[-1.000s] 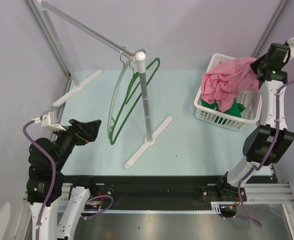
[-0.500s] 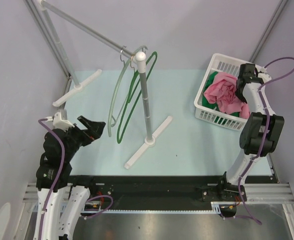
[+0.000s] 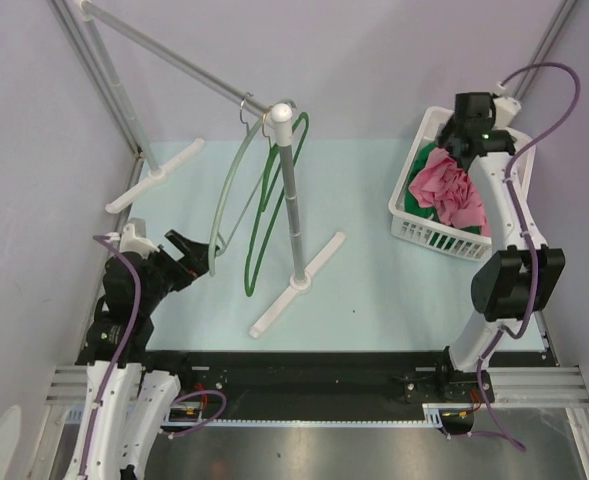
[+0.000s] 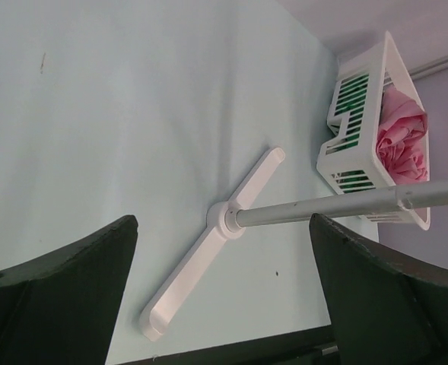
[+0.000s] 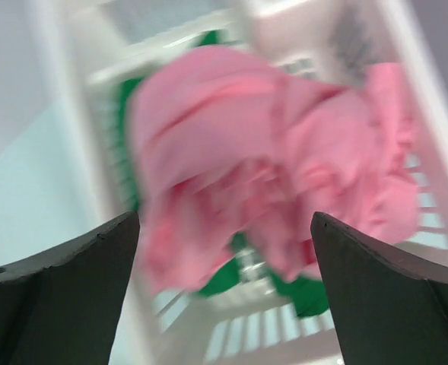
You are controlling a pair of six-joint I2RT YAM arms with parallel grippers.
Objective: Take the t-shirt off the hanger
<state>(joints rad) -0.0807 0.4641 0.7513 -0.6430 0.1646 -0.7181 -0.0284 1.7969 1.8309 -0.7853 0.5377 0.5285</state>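
Pale table [image 3: 374,280]: pink t-shirt [image 3: 449,190] bundled in white basket [image 3: 429,238], far right; green hangers [image 3: 249,275] bare on rack [image 3: 292,200]. Right tool [image 5: 224,220] above basket, left tool [image 4: 224,224] near hangers, both wide, empty. Apparently unfinished.

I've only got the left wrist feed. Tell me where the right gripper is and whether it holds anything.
Observer: The right gripper is open and empty above the pink t-shirt, which lies in the basket.
Operator: Now give me the hangers; I can't see them.
Observer: Two hang from the rail near the post top, a pale hanger and a dark green hanger. Both are bare.
Operator: Place my own gripper against them.
Observer: The left gripper is open, close beside the pale hanger's lower end. Whether they touch cannot be told from above.
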